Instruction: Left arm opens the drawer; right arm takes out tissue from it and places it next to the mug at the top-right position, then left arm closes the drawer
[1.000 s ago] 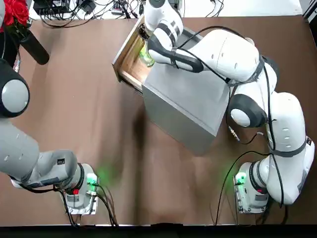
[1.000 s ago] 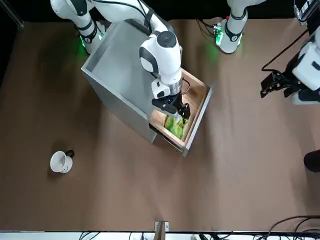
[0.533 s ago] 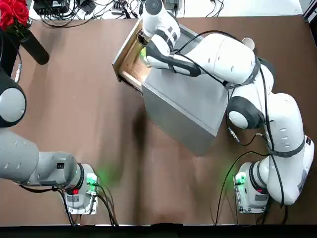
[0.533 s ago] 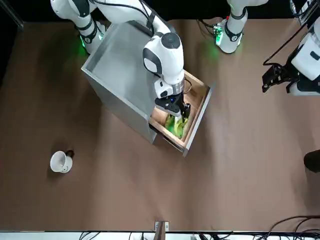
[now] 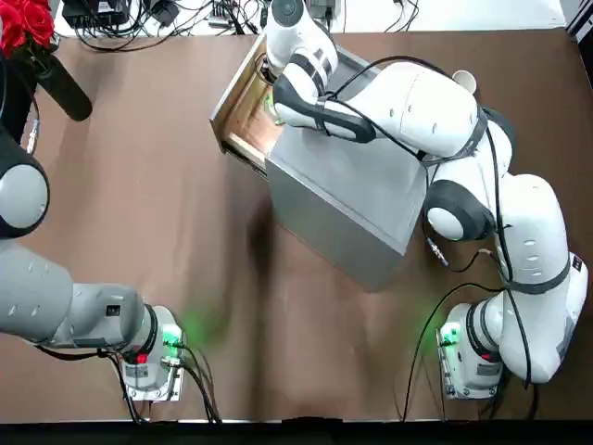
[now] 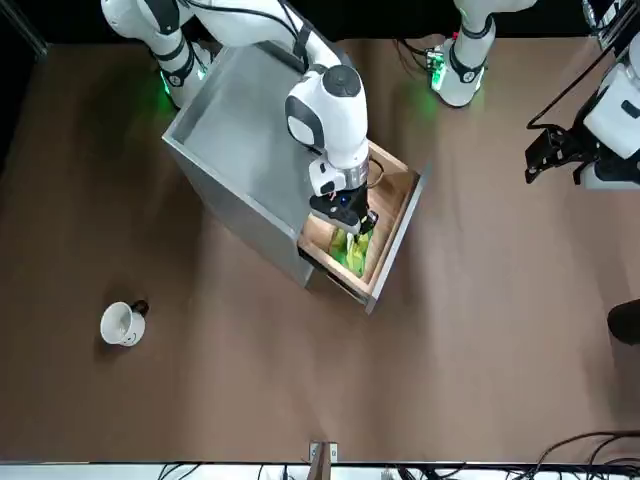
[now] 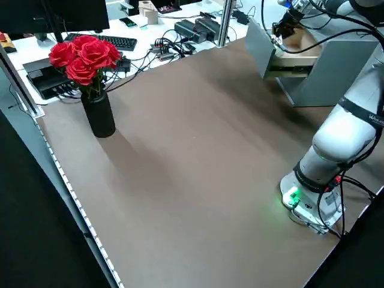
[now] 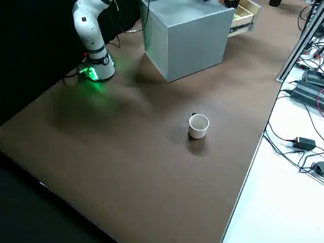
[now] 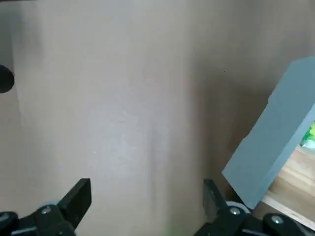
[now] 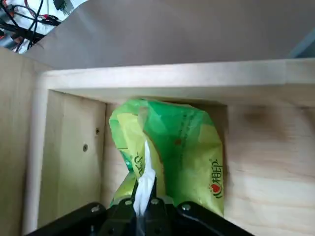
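Brown and smooth, the broad tabletop (image 5: pixel 139 213) spreads out before me, carrying soft dark shadows and a green glow beside my two lit arm bases at the near side. Right of centre, the large grey box-shaped cabinet (image 5: pixel 343 195) sits at an angle, its light wooden drawer with a grey front panel (image 5: pixel 248 120) pulled out toward the left. Inside lies the green and yellow soft tissue pack (image 10: pixel 189 147); my right gripper (image 10: pixel 148 189) is lowered over it, fingers pressed together on the white sheet poking from its top. My left gripper (image 9: pixel 147 194) hangs over the left part of the table, fingers spread wide with nothing between them. The small white cup-shaped mug (image 8: pixel 198 127) stands upright at the far right, well apart from the cabinet. At the far left, red roses (image 7: pixel 84 60) rise from a black cylindrical vase (image 7: pixel 98 114). Beyond the far edge runs a white desk (image 8: pixel 273 202) with tangled black cables (image 7: pixel 144 63), a dark keyboard (image 7: pixel 114 42), a black monitor (image 7: pixel 54 15) and an upright silver metal post (image 7: pixel 226 21).
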Tool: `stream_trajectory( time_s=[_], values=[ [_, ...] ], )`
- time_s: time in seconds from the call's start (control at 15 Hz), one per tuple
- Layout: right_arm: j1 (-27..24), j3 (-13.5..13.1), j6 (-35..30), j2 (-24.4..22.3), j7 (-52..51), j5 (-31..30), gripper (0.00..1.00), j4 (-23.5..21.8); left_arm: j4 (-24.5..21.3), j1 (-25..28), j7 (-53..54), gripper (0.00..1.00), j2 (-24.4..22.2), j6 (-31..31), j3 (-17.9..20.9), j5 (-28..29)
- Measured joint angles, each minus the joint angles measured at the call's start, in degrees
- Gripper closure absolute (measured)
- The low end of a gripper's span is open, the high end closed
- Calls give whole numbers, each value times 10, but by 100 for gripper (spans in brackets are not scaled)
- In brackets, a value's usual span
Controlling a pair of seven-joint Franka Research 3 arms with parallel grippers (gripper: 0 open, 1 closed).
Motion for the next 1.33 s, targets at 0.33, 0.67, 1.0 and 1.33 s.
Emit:
stream_trajectory(
  time_s=[0.33, 0.67, 1.0, 1.33],
  values=[
    [0, -3, -31, -4, 1, 0, 98, 16, 3, -5, 0, 0, 17, 0, 0, 0],
    [-5, -3, -60, -35, 6, 19, 98, 31, 3, -4, 0, 0, 33, -1, 0, 0],
    [-29, -4, -69, -88, 6, 93, 98, 34, 3, -3, 0, 30, 56, -1, 0, 0],
    [-52, -5, -84, -138, 6, 128, 98, 34, 2, -14, -4, 76, 97, -36, 0, 0]
  ],
)
